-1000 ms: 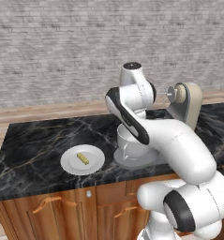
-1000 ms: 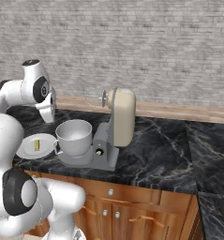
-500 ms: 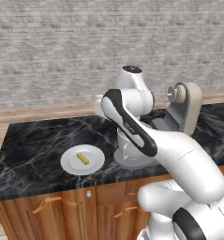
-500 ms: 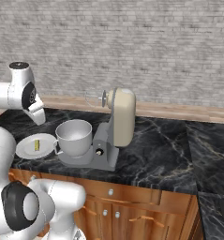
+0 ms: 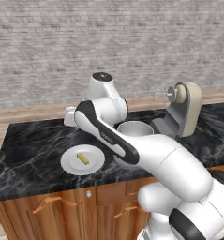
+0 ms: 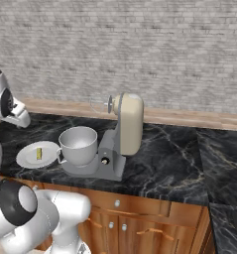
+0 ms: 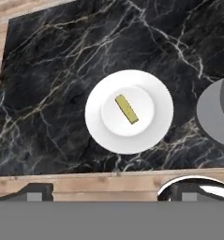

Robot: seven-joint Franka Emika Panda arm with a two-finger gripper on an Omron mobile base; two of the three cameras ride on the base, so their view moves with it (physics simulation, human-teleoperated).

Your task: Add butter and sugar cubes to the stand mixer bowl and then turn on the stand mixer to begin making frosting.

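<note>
The yellow butter [image 7: 126,109] lies alone on a white plate [image 7: 97,126], seen from straight above in the hand view. My gripper [image 7: 111,192] hangs high over it, open, with nothing between its fingers. From the base views the hand [image 5: 70,117] [image 6: 21,118] hovers above the plate [image 5: 69,165] [image 6: 26,159] and the butter [image 5: 83,158] [image 6: 39,153]. To the right of the plate, the stand mixer bowl [image 6: 78,144] [image 5: 137,127] sits on the stand mixer [image 6: 127,124] [image 5: 186,105], whose head is tilted up with the whisk raised. The sugar cubes are out of view.
The black marble counter [image 5: 33,140] runs left of the plate to a wooden edge. A brick wall and a wooden ledge [image 6: 189,116] back the counter. Wooden cabinet doors [image 5: 52,211] sit below the front edge. My own arm crosses in front of the bowl in the left base view.
The arm has swung left, from beside the bowl to above the plate with the butter. The gripper has stayed open.
</note>
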